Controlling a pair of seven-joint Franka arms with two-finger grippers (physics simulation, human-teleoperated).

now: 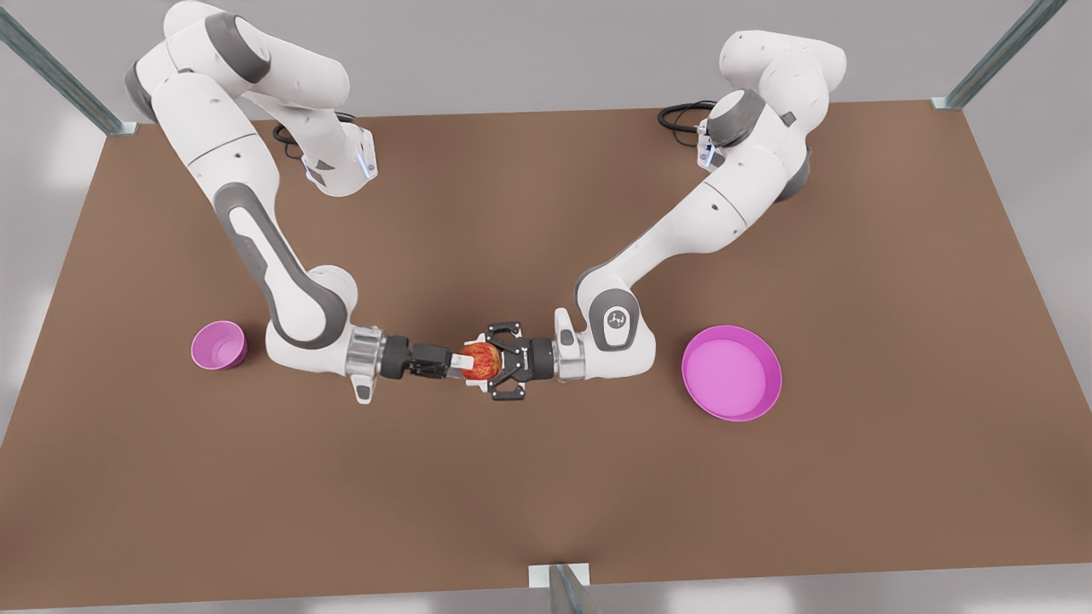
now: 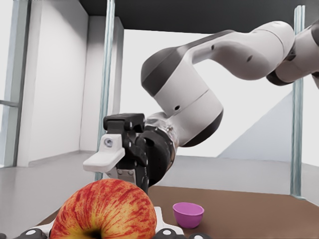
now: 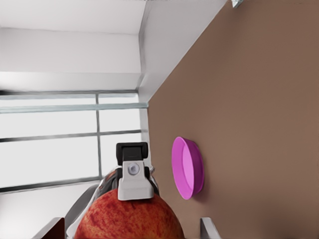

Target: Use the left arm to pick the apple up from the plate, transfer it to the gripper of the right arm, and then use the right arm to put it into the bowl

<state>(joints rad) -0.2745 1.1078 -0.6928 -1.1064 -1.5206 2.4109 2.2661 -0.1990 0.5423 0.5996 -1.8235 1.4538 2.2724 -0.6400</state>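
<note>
The red and yellow apple (image 1: pixel 483 365) hangs above the table's middle, between the two black grippers, which meet tip to tip. My left gripper (image 1: pixel 490 362), on the arm at the front view's right, is shut on it, with its pads against both sides of the apple (image 2: pixel 104 211). My right gripper (image 1: pixel 466 362) comes in from the front view's left. Its fingers stand open above and below the apple (image 3: pixel 129 219), with gaps on both sides. The wide pink plate (image 1: pixel 731 373) lies empty at the front view's right. The small pink bowl (image 1: pixel 219 344) sits at the left.
The brown table (image 1: pixel 546 495) has metal frame posts (image 1: pixel 998 55) at its far corners and a bracket (image 1: pixel 559 576) at the near edge. The bowl (image 2: pixel 188 214) lies beside the right arm, and the plate (image 3: pixel 187 167) beside the left arm.
</note>
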